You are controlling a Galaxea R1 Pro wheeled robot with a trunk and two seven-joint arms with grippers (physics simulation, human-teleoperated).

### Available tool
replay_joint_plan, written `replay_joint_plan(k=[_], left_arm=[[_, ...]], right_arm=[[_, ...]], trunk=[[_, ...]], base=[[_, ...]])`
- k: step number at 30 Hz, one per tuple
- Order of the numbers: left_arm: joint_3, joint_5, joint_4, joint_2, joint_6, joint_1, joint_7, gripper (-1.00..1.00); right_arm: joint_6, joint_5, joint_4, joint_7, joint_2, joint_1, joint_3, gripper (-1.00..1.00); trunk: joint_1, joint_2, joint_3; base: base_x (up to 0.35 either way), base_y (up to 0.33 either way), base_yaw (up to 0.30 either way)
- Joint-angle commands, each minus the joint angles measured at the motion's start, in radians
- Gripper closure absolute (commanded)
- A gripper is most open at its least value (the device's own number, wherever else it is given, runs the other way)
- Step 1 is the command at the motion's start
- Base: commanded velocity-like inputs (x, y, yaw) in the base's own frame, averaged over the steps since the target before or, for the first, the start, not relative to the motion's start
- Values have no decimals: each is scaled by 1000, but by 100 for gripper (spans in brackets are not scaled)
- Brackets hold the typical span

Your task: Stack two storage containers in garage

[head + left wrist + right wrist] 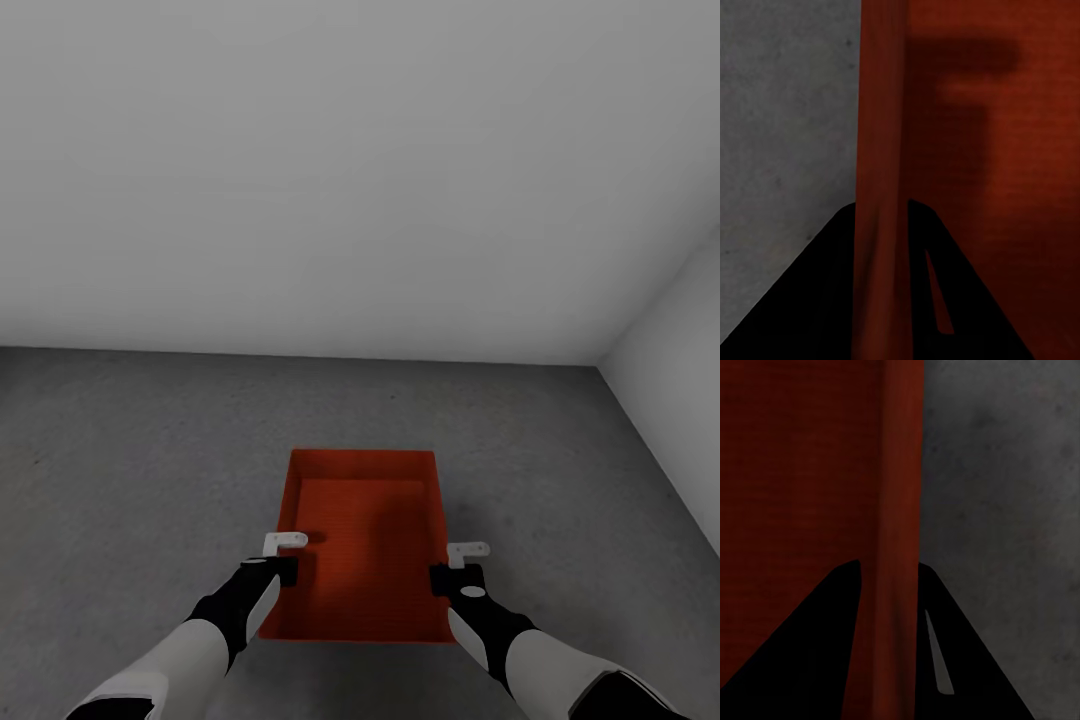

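Between both end effectors (walls clamped), container [365,540]

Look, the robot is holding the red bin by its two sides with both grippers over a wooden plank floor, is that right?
Not quite: the floor is dark grey concrete, not wooden planks, as the head view shows. The rest holds: the left gripper and the right gripper each clamp a side wall of the orange-red bin.
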State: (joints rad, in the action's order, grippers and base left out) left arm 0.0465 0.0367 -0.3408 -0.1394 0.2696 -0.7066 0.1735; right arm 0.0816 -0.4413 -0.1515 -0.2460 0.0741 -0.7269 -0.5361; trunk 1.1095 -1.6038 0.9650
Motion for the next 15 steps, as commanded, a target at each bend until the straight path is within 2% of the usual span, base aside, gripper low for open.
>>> replay_joint_plan(k=[1, 8, 15], left_arm=[[30, 35, -62, 0, 10, -1, 6, 100], [30, 35, -61, -1, 10, -1, 6, 100], [30, 35, -61, -1, 10, -1, 6, 100]], right_arm=[[7, -16, 10, -1, 0, 0, -4, 100], [7, -16, 10, -1, 0, 0, -4, 100], [7, -16, 10, -1, 0, 0, -4, 100]], trunk=[[4, -7, 4], [31, -56, 26], [31, -56, 26]], base=[[0, 0, 0], [0, 0, 0], [0, 0, 0]])
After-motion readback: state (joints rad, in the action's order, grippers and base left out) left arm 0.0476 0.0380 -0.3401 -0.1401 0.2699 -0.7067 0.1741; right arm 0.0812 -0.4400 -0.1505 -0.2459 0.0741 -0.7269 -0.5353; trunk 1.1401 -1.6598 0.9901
